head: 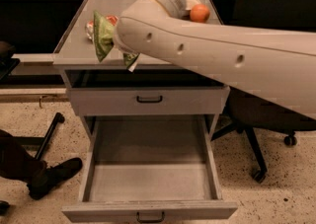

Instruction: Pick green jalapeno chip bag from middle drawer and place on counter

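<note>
The green jalapeno chip bag (103, 35) hangs upright in the air over the front left part of the counter (98, 6), a white end strip showing below the wrist. My gripper (115, 45) is mostly hidden behind the thick white wrist and is shut on the bag, carrying it. The middle drawer (148, 210) is pulled far out below; its plain grey floor shows nothing on it.
A dented red-orange soda can (90, 26) lies on the counter just behind the bag. An orange (199, 13) and a white bowl (189, 2) sit at the back right. The drawer above (148, 100) is slightly open. An office chair (256, 134) stands right, a person's shoe (49, 176) left.
</note>
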Controlling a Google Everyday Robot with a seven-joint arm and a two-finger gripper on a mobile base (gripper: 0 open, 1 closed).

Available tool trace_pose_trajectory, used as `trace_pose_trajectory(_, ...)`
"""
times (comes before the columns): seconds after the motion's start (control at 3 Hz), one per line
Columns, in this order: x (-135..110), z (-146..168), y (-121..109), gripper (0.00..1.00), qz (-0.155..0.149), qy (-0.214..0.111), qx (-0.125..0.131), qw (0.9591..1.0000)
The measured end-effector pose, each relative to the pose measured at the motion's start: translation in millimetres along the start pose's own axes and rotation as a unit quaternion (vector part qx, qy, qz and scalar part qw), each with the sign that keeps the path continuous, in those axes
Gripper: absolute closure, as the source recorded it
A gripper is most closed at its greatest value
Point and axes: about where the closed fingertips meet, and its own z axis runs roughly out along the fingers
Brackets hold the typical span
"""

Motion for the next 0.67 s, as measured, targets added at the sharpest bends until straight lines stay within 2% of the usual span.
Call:
trace_pose_trajectory(0.33, 27.8, 32.2, -34.5, 1.00, 0.009, 0.084, 0.029, 0.9960)
trace_pose_trajectory(0.67, 61.3, 56.4, -49.9, 1.00, 0.015, 0.152, 0.028, 0.9879)
